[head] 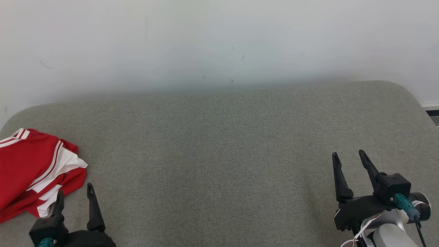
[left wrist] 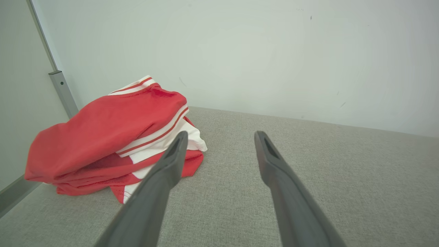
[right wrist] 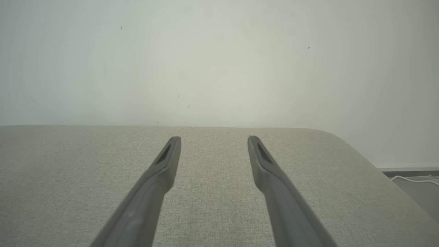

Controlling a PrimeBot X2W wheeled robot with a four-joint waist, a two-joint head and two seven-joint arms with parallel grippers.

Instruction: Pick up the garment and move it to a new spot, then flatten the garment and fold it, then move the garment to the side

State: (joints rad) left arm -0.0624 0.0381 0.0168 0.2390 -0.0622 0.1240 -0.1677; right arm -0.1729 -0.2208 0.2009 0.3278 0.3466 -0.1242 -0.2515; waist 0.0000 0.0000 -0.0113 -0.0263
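The garment (head: 32,169) is a red piece with white panels and stripes, lying in a folded heap at the left edge of the grey cushioned surface (head: 219,154). My left gripper (head: 75,192) stands open just right of the heap's near corner, nothing between its fingers. In the left wrist view the garment (left wrist: 103,137) lies ahead and to the left, and the left gripper (left wrist: 221,135) is open with its left finger in front of the cloth's edge. My right gripper (head: 348,156) is open over bare fabric at the far right; in the right wrist view the right gripper (right wrist: 214,139) is empty.
A pale wall (head: 219,41) rises right behind the surface. The surface rounds off at its right end (right wrist: 360,151), with floor and a white cable (right wrist: 411,178) beyond. A grey metal post (left wrist: 61,91) stands at the wall behind the garment.
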